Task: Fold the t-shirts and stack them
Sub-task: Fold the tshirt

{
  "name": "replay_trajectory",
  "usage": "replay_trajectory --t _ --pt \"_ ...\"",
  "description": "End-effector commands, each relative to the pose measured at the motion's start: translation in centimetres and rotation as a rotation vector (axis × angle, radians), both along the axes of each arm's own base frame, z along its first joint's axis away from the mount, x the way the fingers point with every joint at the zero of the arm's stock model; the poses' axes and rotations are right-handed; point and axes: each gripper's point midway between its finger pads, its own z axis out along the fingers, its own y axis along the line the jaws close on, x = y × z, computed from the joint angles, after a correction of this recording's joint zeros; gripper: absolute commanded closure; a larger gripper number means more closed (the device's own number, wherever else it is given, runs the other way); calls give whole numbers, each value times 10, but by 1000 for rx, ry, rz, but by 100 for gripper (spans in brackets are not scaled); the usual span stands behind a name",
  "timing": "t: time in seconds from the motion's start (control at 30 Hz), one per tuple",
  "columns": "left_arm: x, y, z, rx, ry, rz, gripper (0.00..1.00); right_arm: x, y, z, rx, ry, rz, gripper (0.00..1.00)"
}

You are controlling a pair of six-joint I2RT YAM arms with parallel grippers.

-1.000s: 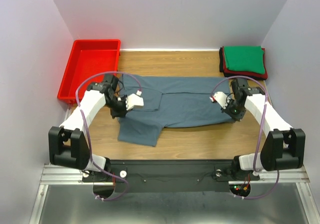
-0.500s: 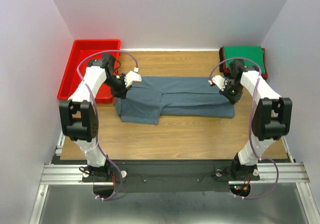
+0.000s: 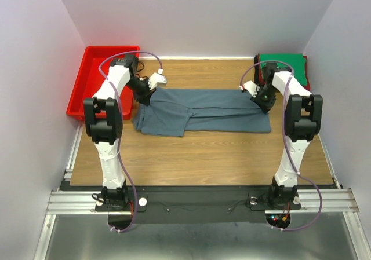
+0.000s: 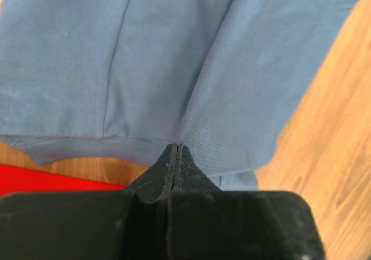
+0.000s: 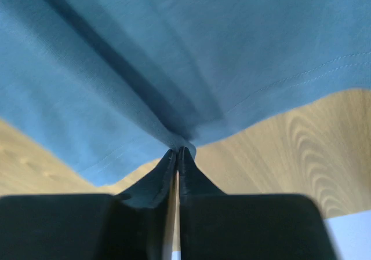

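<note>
A slate blue-grey t-shirt lies as a long folded band across the middle of the wooden table, one sleeve part reaching toward me at its left end. My left gripper is shut on the shirt's far left edge; in the left wrist view its jaws pinch the blue cloth. My right gripper is shut on the far right edge, and its tips bite a bunched fold of the same shirt. A folded green t-shirt tops a pile at the far right corner.
A red plastic tray stands at the far left, close beside my left arm. Side and back walls close in the table. Both arms are stretched far out from their bases.
Both arms have reached toward the far side and pulled the held edges with them. The blue-grey shirt has gone from a wide spread to a narrower band farther back.
</note>
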Motion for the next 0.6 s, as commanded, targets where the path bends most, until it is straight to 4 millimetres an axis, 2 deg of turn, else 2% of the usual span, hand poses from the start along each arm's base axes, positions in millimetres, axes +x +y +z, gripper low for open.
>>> replay_trajectory --t 0.0,0.03,0.1,0.17,0.23,0.27,0.33,0.37,0.43,0.47,0.5,0.57 --pt "13 6 4 11 -10 55 89 14 -6 2 -13 -7 -22 85" --pt "19 7 2 20 -19 79 81 14 -8 -1 -20 -1 -29 73" --pt "28 11 4 22 -37 128 61 16 -12 -1 -40 -2 -48 59" --pt "31 14 10 12 -43 148 54 18 -15 4 -48 -16 -68 54" --pt "31 17 16 -2 -47 165 53 21 -15 12 -42 -39 -98 43" --pt "28 17 24 -9 -55 171 53 20 -14 16 -38 -42 -108 43" --pt "16 16 22 -21 -30 185 53 20 -9 29 -5 -59 -141 45" --pt "11 15 29 -30 -43 186 53 13 -5 32 11 -37 -152 45" --pt "-9 14 16 -40 9 207 53 1 5 31 57 8 -184 51" --pt "-10 13 22 -50 -22 220 53 -10 9 30 67 47 -193 53" --pt "-25 13 9 -48 25 240 53 -16 14 29 88 66 -210 55" --pt "-31 14 -1 -50 16 283 53 -31 20 20 98 100 -231 60"
